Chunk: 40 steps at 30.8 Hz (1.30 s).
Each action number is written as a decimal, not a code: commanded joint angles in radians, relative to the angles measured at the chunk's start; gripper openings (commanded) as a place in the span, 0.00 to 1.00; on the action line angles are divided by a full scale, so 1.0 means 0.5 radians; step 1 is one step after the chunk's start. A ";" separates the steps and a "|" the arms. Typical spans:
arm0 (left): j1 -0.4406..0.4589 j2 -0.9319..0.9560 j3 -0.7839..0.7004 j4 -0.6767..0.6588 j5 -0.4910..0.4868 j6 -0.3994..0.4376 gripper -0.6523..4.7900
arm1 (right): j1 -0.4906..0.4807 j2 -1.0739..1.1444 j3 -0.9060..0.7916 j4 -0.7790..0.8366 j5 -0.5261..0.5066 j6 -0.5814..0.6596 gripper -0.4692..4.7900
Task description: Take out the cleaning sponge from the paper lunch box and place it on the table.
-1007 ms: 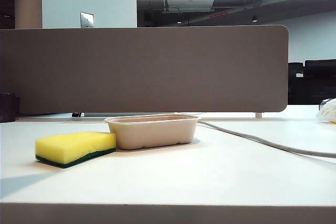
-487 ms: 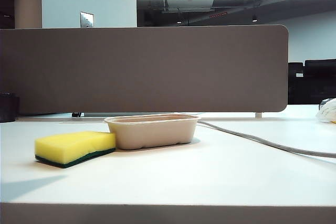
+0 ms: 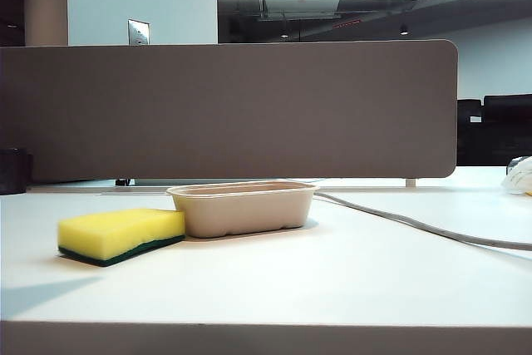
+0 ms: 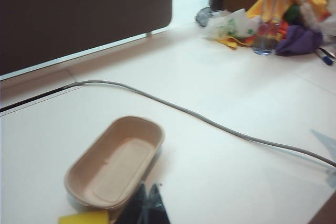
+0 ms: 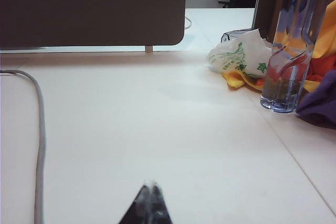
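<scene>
The yellow cleaning sponge point(image 3: 120, 234) lies flat on the white table point(image 3: 349, 280), green layer down, just left of the paper lunch box point(image 3: 243, 208) and touching or nearly touching its end. In the left wrist view the lunch box point(image 4: 115, 161) is empty, and a corner of the sponge point(image 4: 84, 217) shows beside it. My left gripper point(image 4: 147, 190) hovers near the box's end, shut, holding nothing. My right gripper point(image 5: 149, 186) is shut and empty over bare table, away from both objects. Neither gripper appears in the exterior view.
A grey cable point(image 3: 416, 226) runs across the table from behind the box toward the right. The grey-brown divider panel point(image 3: 224, 110) stands along the far edge. A clear water bottle point(image 5: 291, 51), a plastic bag point(image 5: 239, 56) and coloured cloths crowd the far right.
The sponge and the lunch box have not moved. A faint shadow at the table's near left has drawn back a little.
</scene>
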 commanded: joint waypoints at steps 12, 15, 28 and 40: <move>1.115 -0.137 0.002 0.001 0.654 0.003 0.11 | -0.001 0.000 0.002 0.027 -0.003 0.000 0.08; 1.317 -0.153 0.002 -0.007 0.653 0.003 0.11 | 0.000 0.000 0.002 0.028 -0.003 0.000 0.08; 1.653 -0.679 -0.001 -0.169 0.564 0.407 0.11 | 0.000 -0.001 0.002 0.028 -0.002 0.000 0.08; 2.082 -1.273 -0.898 0.153 0.533 0.251 0.11 | 0.000 -0.001 0.002 0.027 -0.003 0.000 0.08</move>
